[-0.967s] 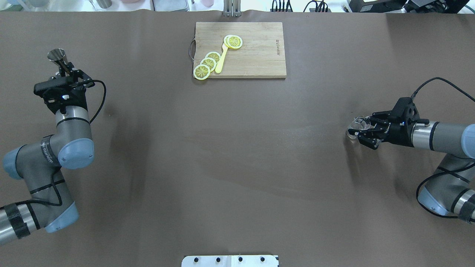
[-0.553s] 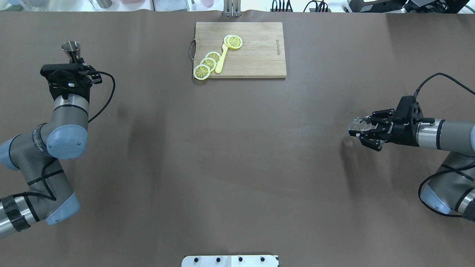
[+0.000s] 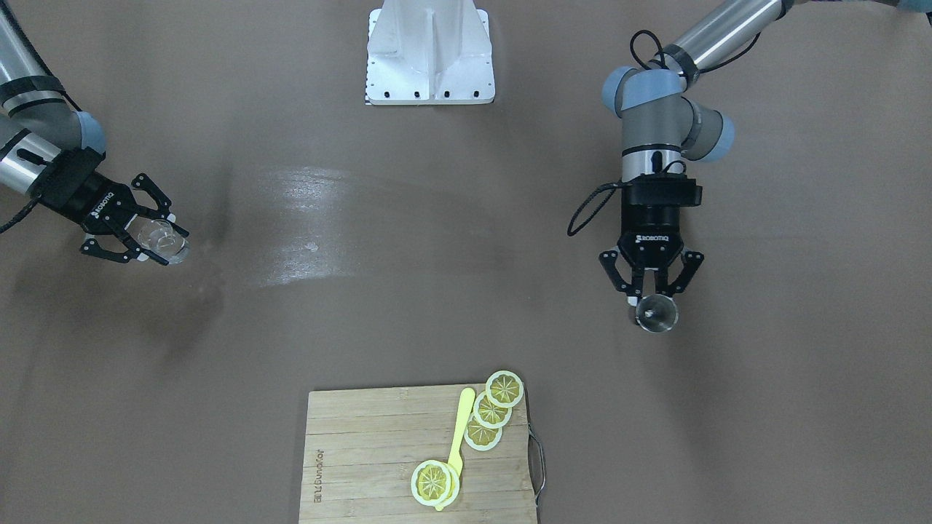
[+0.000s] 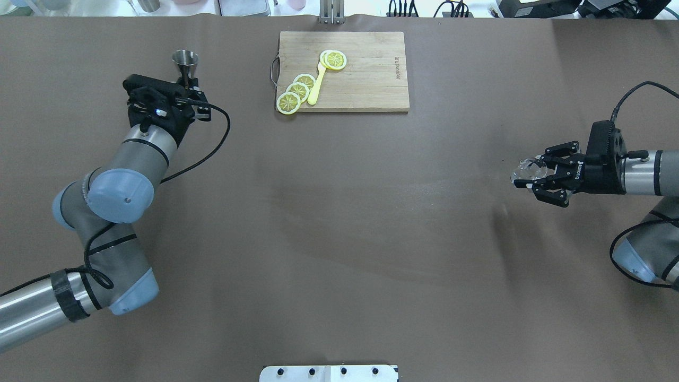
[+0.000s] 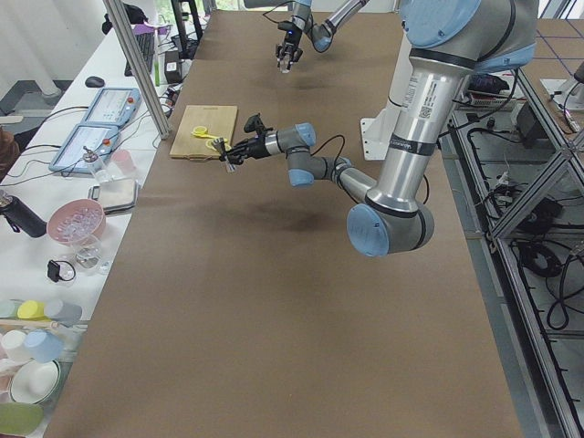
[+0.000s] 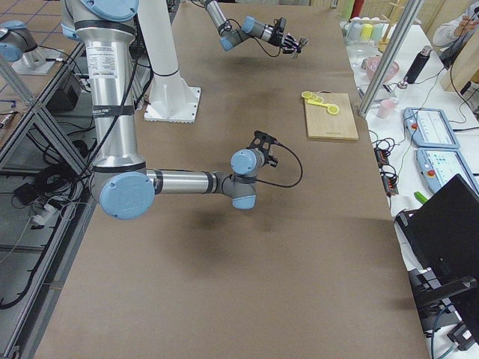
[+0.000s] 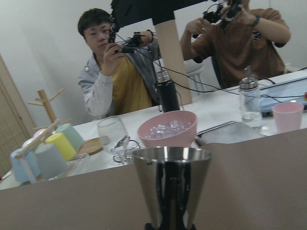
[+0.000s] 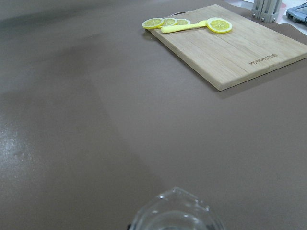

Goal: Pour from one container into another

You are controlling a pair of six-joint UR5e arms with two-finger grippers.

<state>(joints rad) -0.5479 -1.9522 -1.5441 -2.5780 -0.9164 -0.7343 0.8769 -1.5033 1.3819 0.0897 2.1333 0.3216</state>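
A robotics lab: beyond my left gripper [image 4: 188,80], people [image 7: 108,72] hold wired controllers [image 7: 125,45]; an aluminium post [image 5: 137,68] edges my table [image 4: 339,212].

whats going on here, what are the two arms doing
A two-arm robot is setting up a pour. The left gripper holds the metal jigger, mouth up, near the cutting board. The right gripper holds the small clear glass on the opposite side of the table. Both are held off the table and far apart, so no pouring has begun. Lemon slices lie on the board.
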